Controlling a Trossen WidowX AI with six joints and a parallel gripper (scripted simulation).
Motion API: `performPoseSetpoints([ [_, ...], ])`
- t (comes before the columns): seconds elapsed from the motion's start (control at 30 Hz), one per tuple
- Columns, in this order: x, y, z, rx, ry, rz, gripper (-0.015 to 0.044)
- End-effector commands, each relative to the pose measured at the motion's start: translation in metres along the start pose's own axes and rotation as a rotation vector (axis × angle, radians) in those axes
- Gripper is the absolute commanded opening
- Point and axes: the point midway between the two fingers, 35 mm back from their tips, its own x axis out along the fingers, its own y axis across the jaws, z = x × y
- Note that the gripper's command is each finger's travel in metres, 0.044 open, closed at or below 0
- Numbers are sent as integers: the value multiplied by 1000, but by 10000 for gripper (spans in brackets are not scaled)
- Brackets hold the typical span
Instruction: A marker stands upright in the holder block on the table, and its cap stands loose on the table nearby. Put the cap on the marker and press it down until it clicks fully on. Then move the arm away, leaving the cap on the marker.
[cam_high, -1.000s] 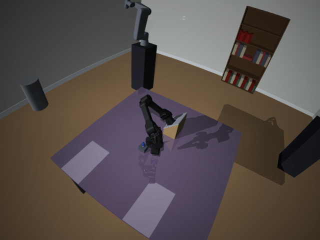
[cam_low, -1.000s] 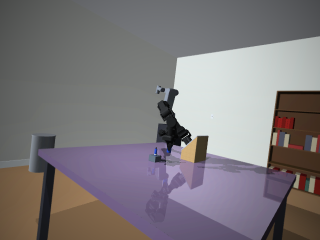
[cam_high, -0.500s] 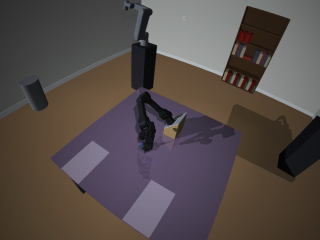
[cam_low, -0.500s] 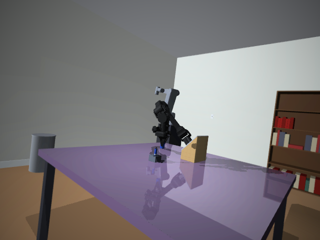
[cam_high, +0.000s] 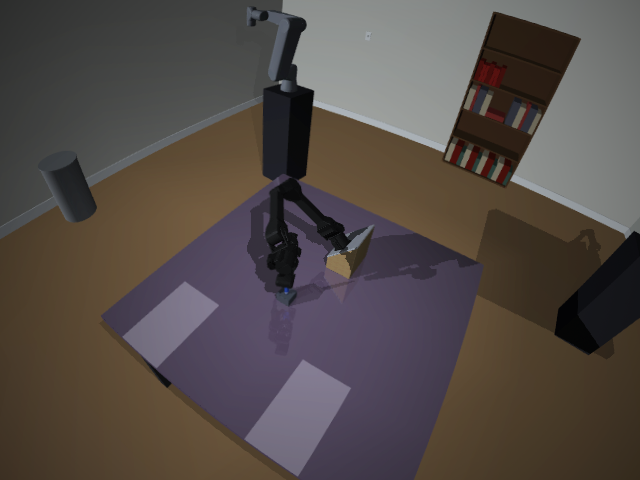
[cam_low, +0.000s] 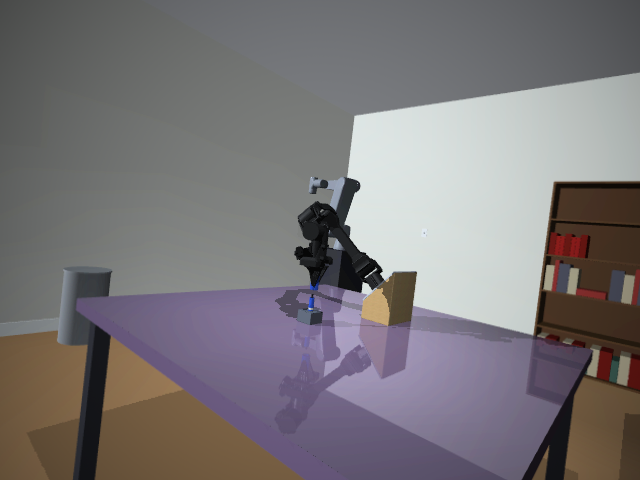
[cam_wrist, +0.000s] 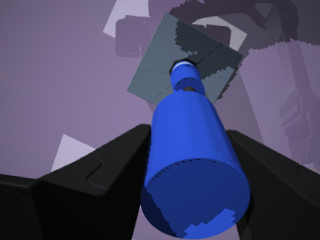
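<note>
Fingers clamp the blue cap (cam_wrist: 194, 174) – poised directly above the marker (cam_wrist: 186, 80) (in its holder block (cam_wrist: 156, 67)).

One cap (cam_wrist: 194, 167), one marker (cam_low: 311, 302), one holder block (cam_low: 309, 316), one wedge (cam_low: 390, 298).

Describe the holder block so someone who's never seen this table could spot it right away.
On the glossy purple table, look near the middle, left of the tan wooden wedge. The small grey square holder block sits there directly beneath the black tool, and it alone has a blue marker standing upright in it.
</note>
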Motion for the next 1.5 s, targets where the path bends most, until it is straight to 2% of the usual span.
performPoseSetpoints([
  [0.0,-2,-4,4,-4,-4,2,0],
  [1.47,58,-4,5,-4,-7,1,0],
])
